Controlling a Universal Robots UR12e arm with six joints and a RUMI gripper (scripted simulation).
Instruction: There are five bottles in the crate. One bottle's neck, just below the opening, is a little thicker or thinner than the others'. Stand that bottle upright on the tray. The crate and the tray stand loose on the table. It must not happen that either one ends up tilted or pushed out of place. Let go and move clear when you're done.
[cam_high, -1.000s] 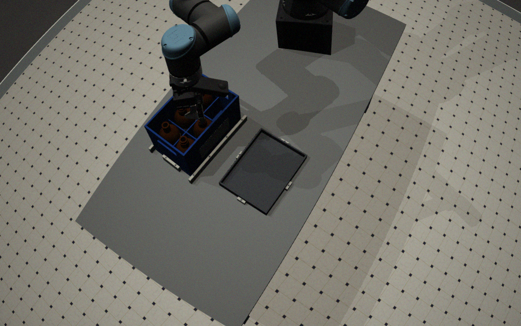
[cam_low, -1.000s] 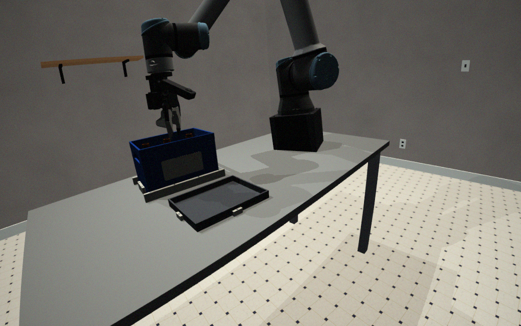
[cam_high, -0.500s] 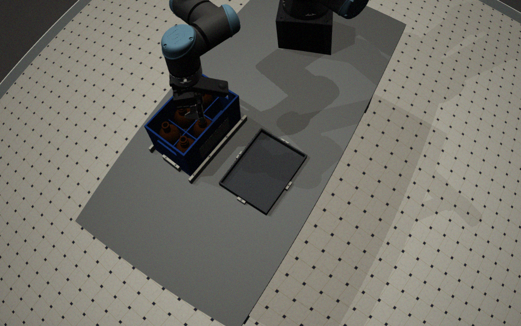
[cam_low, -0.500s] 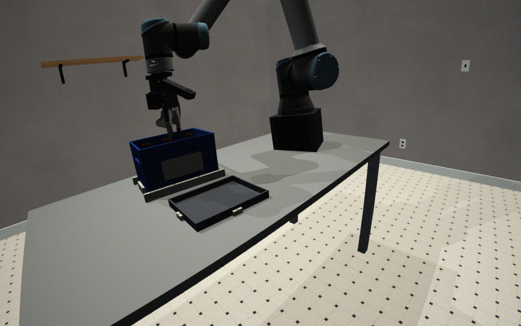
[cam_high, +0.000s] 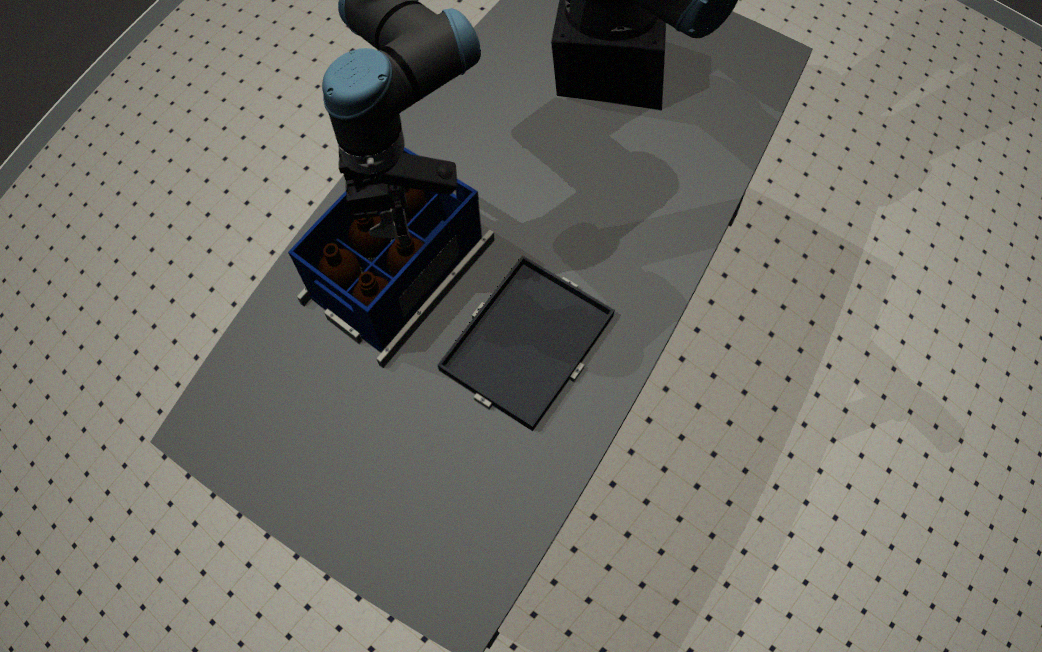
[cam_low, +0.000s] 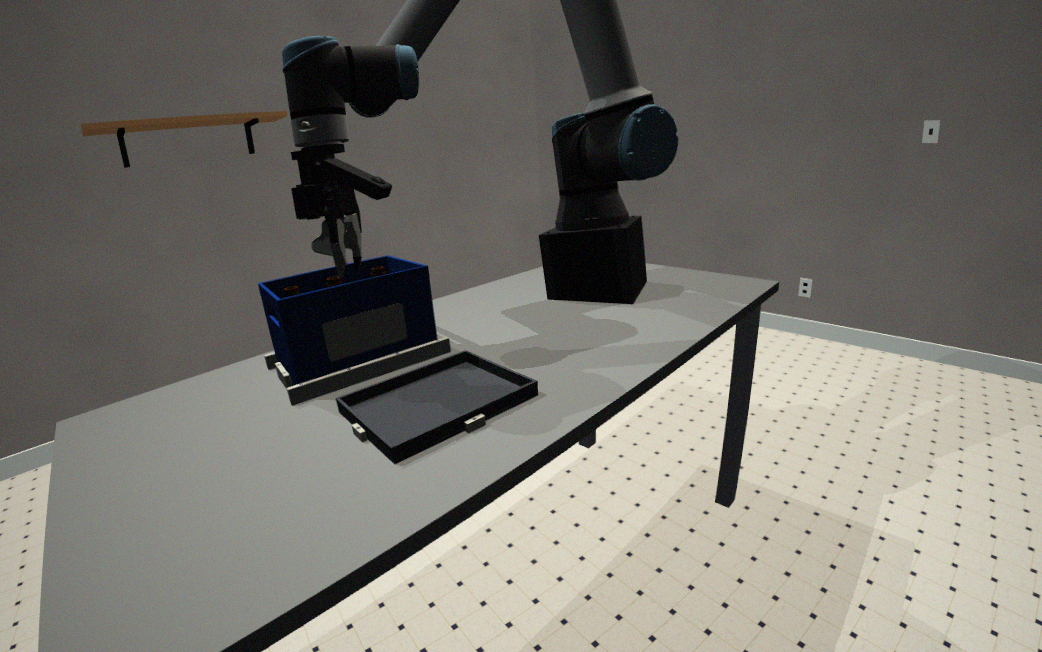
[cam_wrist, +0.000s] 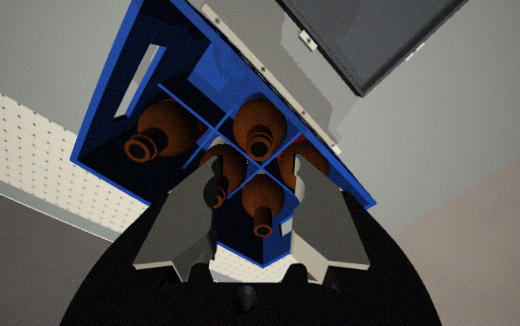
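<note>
Odd-necked bottle: among the five brown bottles (cam_high: 338, 269) (cam_low: 290, 289) (cam_wrist: 262, 195) in the crate; which one differs cannot be told from these views.
Bottles: each in its own compartment, necks up.
Crate: blue, divided (cam_high: 391, 315) (cam_low: 299, 330) (cam_wrist: 102, 90), level on the bench (cam_high: 307, 476) (cam_low: 192, 476) (cam_wrist: 425, 125); one compartment on the tray side, at the end nearer the black pedestal (cam_high: 610, 76) (cam_low: 591, 265), holds no bottle.
Pincer: (cam_high: 390, 234) (cam_low: 348, 269) (cam_wrist: 257, 160) partly open, a gap between the fingers, nothing gripped; pointing down, tips at the crate opening, above the bottles. Contact with any neck cannot be told.
Long rail: pale (cam_high: 434, 299) (cam_low: 368, 372) (cam_wrist: 282, 90), along the crate's tray side.
Tray: dark, low-rimmed (cam_high: 522, 338) (cam_low: 438, 399) (cam_wrist: 380, 40), flat on the bench beside the crate, apart from it; no bottle on it.
Tray blocks: small pale pieces (cam_high: 482, 399) (cam_low: 474, 422) (cam_wrist: 308, 40) at its sides.
Wall shelf: wooden (cam_low: 184, 123), behind the bench, on two black brackets.
</note>
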